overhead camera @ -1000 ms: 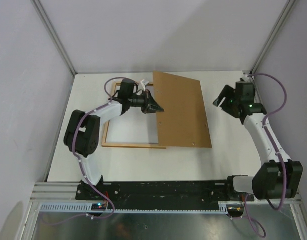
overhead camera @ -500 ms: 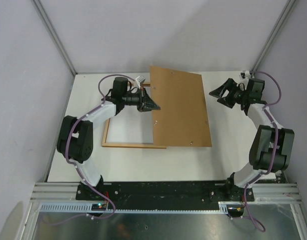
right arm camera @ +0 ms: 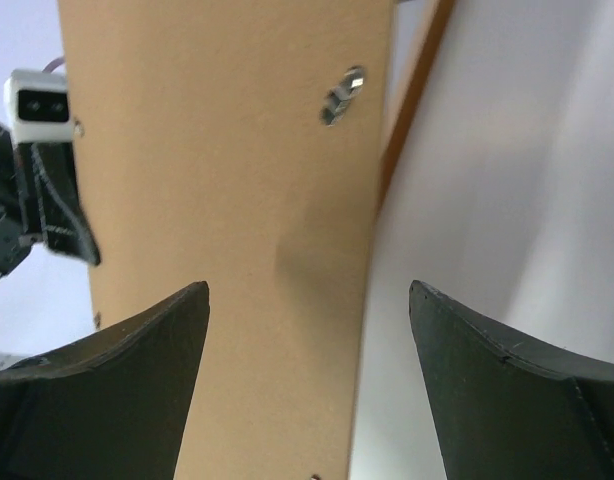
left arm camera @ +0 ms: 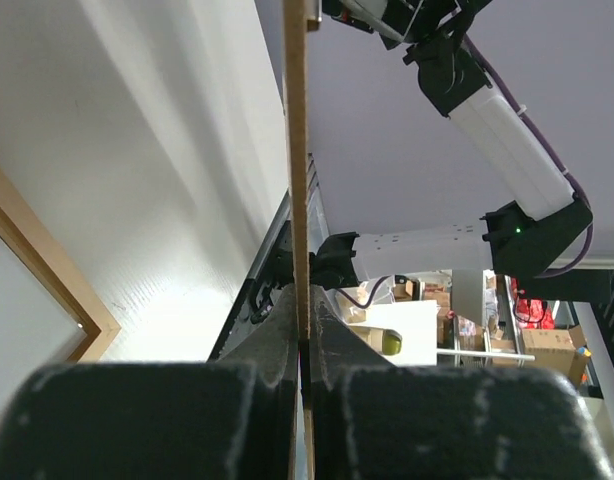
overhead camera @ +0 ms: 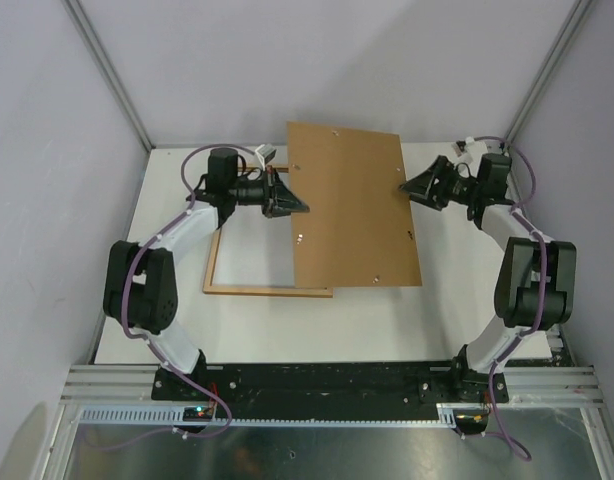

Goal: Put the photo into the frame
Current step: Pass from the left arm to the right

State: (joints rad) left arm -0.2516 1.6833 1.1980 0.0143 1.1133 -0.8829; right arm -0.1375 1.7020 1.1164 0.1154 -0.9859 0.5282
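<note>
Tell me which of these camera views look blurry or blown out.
Top external: sharp, evenly lit. Left wrist: the left gripper close up is out of focus, the white table very bright. Right wrist: soft overall, the backing board slightly blurred, the right gripper dark and featureless.

- The white-and-black left arm (overhead camera: 192,225) rises along the left side of the top view, elbow bent. The black left end effector (overhead camera: 293,207) points right, pinched tight on the edge of a flat brown board (overhead camera: 352,215).
- The right arm (overhead camera: 522,255) folds up the right side. The right end effector (overhead camera: 411,187) points left, jaws spread wide.
</note>
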